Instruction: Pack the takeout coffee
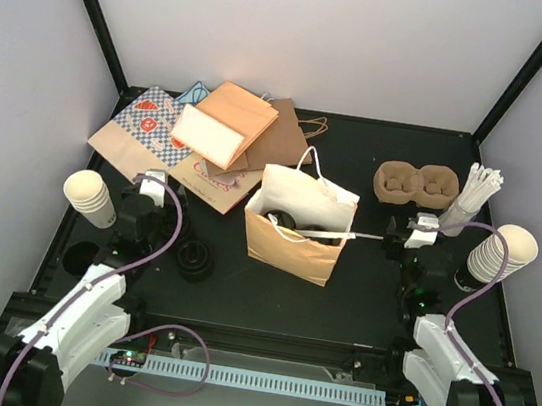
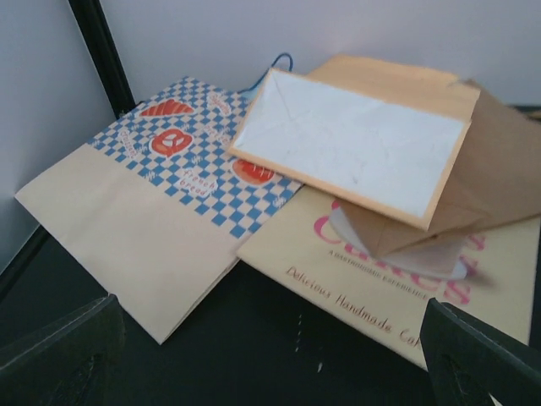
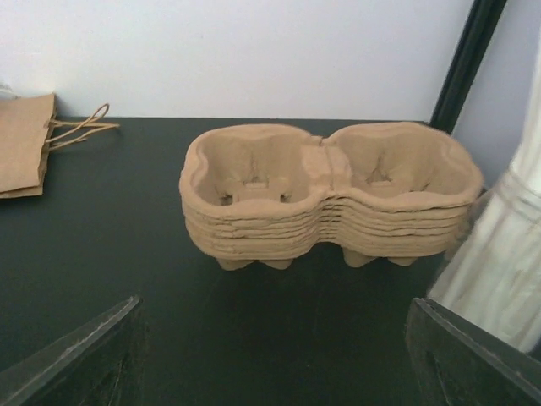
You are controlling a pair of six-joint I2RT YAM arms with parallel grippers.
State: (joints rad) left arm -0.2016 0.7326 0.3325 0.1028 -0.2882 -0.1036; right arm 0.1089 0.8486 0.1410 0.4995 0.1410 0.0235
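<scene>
A white-and-tan paper bag (image 1: 300, 229) stands open at the table's middle. Inside it I see black lids (image 1: 296, 224); the cups under them are hidden by the bag walls. A stack of brown pulp two-cup carriers (image 1: 416, 184) sits at the back right, and in the right wrist view (image 3: 330, 190) it lies just ahead of my open, empty right gripper (image 3: 275, 355), which shows from above (image 1: 422, 225). My left gripper (image 1: 154, 182) is open and empty, facing flat paper bags (image 2: 161, 211), its jaws wide apart (image 2: 270, 355).
Flat paper bags (image 1: 209, 139) are piled at the back left. Lidless cream cup stacks stand at the left (image 1: 90, 198) and right (image 1: 501, 256). A loose stack of black lids (image 1: 194, 259) sits left of the open bag. A holder of white straws (image 1: 475, 199) stands beside the carriers.
</scene>
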